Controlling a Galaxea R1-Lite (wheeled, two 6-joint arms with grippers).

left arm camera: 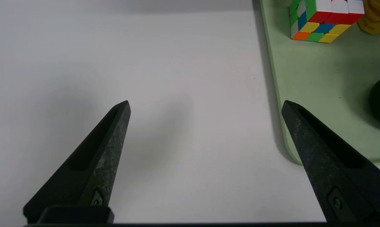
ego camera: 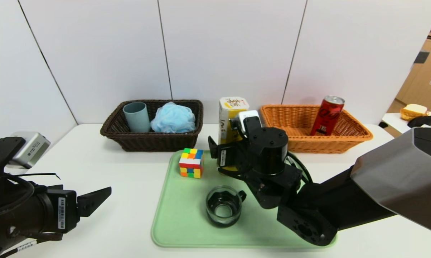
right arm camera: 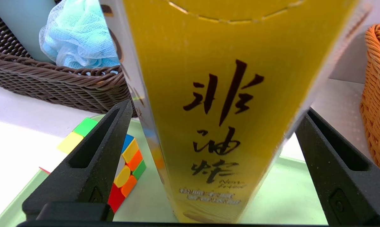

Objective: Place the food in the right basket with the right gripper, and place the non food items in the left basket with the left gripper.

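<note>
The yellow snack carton point(ego camera: 231, 107) stands on the far side of the green tray point(ego camera: 179, 222). My right gripper point(ego camera: 229, 143) is open, with one finger on each side of the carton point(right arm camera: 228, 94). The red can point(ego camera: 327, 114) leans in the orange-tan basket point(ego camera: 348, 143). The dark brown basket point(ego camera: 147, 141) holds the blue-grey cup point(ego camera: 136, 116) and the light blue sponge point(ego camera: 173, 117). The puzzle cube point(ego camera: 191, 163) and the glass mug point(ego camera: 224, 206) sit on the tray. My left gripper point(ego camera: 97, 200) is open and empty over the bare table, left of the tray point(left arm camera: 319, 94).
White wall panels stand close behind both baskets. A side table at the far right holds a piece of bread point(ego camera: 414, 111) and dark items. My right arm reaches across the tray's near right corner. The cube point(right arm camera: 130, 164) is close beside one right finger.
</note>
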